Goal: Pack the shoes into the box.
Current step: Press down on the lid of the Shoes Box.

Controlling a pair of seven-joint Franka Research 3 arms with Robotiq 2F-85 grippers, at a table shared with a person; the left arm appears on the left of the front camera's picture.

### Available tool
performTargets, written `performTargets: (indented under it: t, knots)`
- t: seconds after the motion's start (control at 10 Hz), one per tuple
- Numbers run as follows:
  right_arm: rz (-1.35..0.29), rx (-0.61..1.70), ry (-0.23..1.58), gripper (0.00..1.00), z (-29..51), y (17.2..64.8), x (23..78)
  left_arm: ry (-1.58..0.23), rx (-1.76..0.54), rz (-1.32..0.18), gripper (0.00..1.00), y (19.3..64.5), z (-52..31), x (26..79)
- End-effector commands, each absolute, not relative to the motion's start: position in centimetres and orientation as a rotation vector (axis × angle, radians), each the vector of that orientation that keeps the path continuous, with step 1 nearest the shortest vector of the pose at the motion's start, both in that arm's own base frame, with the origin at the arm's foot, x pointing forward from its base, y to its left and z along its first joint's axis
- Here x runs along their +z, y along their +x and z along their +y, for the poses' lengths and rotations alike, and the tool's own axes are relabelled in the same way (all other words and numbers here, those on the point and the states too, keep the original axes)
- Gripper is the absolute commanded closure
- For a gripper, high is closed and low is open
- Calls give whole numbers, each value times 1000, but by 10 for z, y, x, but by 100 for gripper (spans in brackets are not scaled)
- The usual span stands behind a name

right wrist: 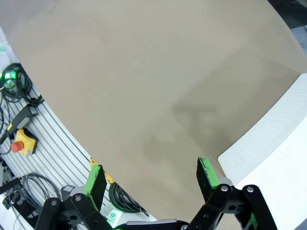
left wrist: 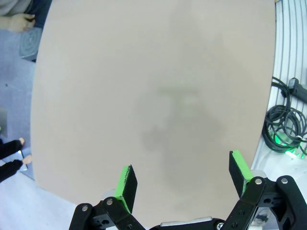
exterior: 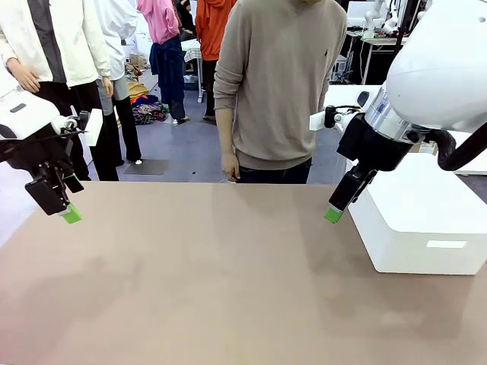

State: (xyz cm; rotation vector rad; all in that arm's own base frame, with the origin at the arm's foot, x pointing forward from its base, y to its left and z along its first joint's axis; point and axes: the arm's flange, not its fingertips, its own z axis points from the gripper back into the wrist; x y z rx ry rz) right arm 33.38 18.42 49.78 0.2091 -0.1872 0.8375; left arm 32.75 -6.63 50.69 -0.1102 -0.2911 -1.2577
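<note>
Matte brown table (exterior: 228, 289); large white box (exterior: 426, 228) resting at its right side.

The table (exterior: 205, 289) is a plain, dull tan with faint darker smudges. On its right side stands a plain white box (exterior: 422, 220). Both grippers, the left gripper (exterior: 65, 207) and the right gripper (exterior: 338, 205), are black with bright green pads. Behind the table, a person (exterior: 281, 84) wears a beige sweater and dark trousers.
</note>
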Motion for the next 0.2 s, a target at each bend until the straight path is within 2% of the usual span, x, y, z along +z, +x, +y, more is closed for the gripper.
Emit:
performTargets:
  t: [0.0,0.1]
  knots:
    - [-185,830,209,0,184,333,500,-105,-1246,-279,0,327,-65,509]
    - [-185,830,209,0,184,333,500,-105,-1246,-279,0,327,-65,509]
